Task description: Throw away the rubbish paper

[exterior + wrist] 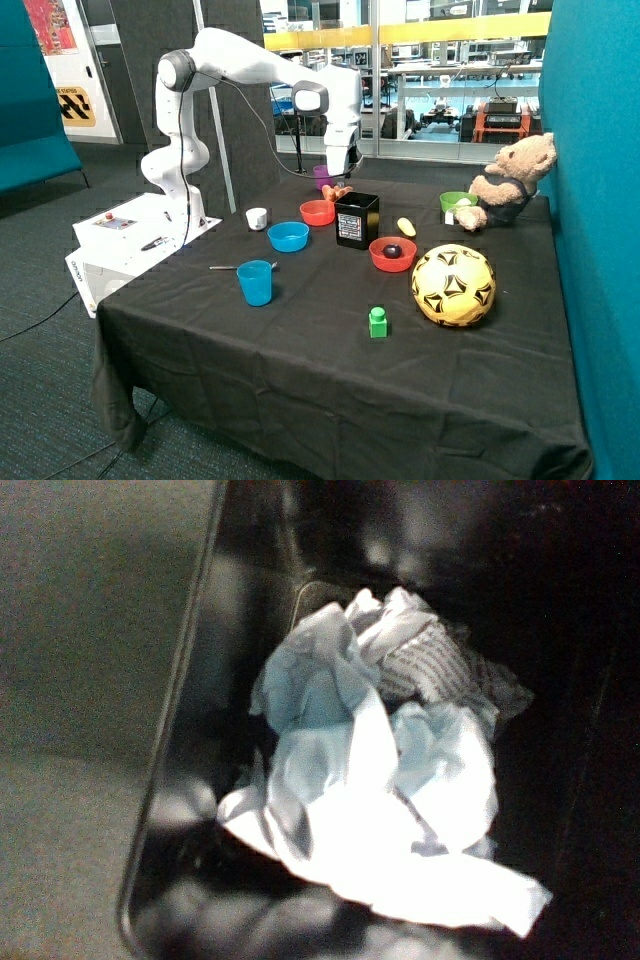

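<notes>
Wrist view, for your record: the rubbish paper (380, 780), crumpled white wads with some printed text on one fold, lies inside a dark glossy container, against its bottom and inner wall (190, 730). You cannot tell from either view whether the fingers are apart or together; none show in the wrist view.

Items as you see them in the outside view, placed relative to the black bin (356, 219):
- Gripper (342, 170): hangs above the bin's back edge, on the white arm (250, 60).
- Red bowl (317, 212): just beside the bin, toward the arm's base.
- Blue bowl (288, 236): near the bin, in front of the red bowl.
- White cup (257, 218): beyond the blue bowl, farther from the bin.
- Blue cup (255, 282): well in front, near the table's front edge.
- Second red bowl (392, 253): just in front of the bin, on the ball's side, holding a dark object.
- Yellow ball (453, 285): beside and in front of that bowl.
- Green block (378, 322): well in front of the bin.
- Teddy bear (508, 182): well apart, by the green bowl (455, 203).
- Black tablecloth (330, 380): under all.
</notes>
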`<action>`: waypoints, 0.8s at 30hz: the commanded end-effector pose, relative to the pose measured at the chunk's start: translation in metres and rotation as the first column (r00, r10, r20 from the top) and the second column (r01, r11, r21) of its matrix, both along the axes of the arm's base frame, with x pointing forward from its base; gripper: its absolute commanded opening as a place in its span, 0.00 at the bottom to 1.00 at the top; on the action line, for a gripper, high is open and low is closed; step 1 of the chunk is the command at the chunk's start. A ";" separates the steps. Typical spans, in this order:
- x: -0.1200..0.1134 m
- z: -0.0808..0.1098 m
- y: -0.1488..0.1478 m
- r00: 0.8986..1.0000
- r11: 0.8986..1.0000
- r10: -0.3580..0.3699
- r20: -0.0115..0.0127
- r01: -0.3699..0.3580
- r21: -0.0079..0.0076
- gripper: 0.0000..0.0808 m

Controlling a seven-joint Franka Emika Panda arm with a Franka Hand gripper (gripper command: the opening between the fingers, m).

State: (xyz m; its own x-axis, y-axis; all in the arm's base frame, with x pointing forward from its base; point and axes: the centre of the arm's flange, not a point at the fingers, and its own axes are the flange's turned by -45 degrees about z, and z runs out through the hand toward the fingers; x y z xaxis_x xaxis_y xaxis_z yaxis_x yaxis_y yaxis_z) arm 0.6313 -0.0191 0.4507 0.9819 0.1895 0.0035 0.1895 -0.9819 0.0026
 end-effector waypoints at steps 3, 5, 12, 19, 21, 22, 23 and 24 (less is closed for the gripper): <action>-0.012 0.009 0.004 1.000 1.000 0.031 -0.004 -0.031 0.002 0.93; -0.012 0.009 0.004 1.000 1.000 0.031 -0.004 -0.031 0.002 0.92; -0.010 0.006 0.000 1.000 1.000 0.030 -0.004 -0.030 0.002 0.91; -0.006 0.003 0.001 0.999 0.999 0.038 -0.004 -0.038 0.002 0.91; -0.004 0.002 0.003 0.999 0.999 0.045 -0.004 -0.045 0.002 0.91; -0.003 0.002 0.005 0.999 0.999 0.050 -0.004 -0.050 0.002 0.90; -0.003 0.002 0.006 0.999 0.999 0.053 -0.004 -0.053 0.002 0.90; -0.002 0.002 0.007 0.999 0.999 0.055 -0.004 -0.055 0.002 0.90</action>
